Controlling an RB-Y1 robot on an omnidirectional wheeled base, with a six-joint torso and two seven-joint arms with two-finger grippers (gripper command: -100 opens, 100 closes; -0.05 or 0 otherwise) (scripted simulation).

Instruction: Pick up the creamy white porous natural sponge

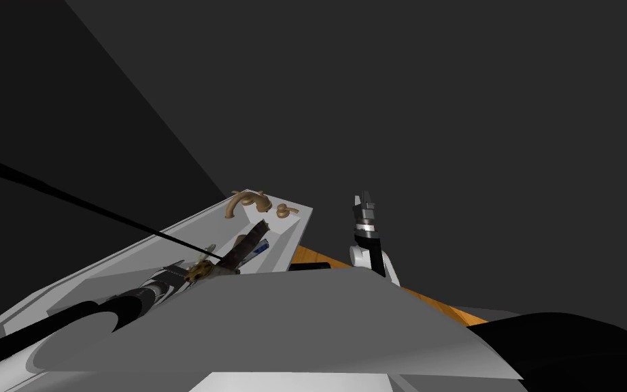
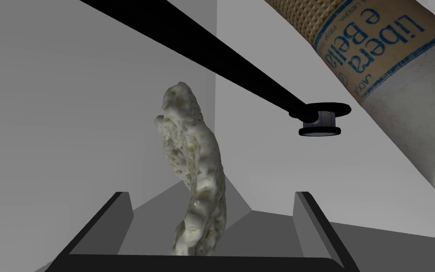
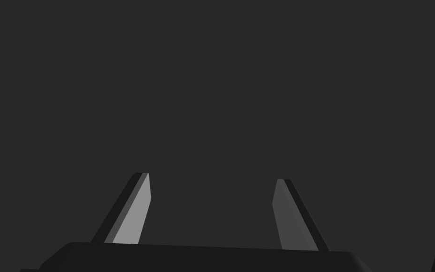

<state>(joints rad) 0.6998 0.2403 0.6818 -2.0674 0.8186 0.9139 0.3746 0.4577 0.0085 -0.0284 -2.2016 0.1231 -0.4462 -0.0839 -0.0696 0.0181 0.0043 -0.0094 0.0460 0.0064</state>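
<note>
The creamy white porous sponge (image 2: 194, 163) stands on end on a pale grey surface, right between the two fingers of my left gripper (image 2: 212, 194). The fingers (image 2: 117, 215) are open and stand clear of its sides. In the head view my left arm reaches into a white basin (image 1: 101, 272), and a tan lump (image 1: 200, 271) sits at its tip. My right gripper (image 1: 365, 203) is raised to the right of the basin, and its fingers (image 3: 134, 212) are open with nothing between them.
A tube printed "Libera e Bella" (image 2: 386, 71) lies close beside the sponge. A thin black rod ends in a round dark plug (image 2: 319, 119) just beyond it. A bronze faucet (image 1: 245, 201) and handle (image 1: 285, 211) sit at the basin's far end.
</note>
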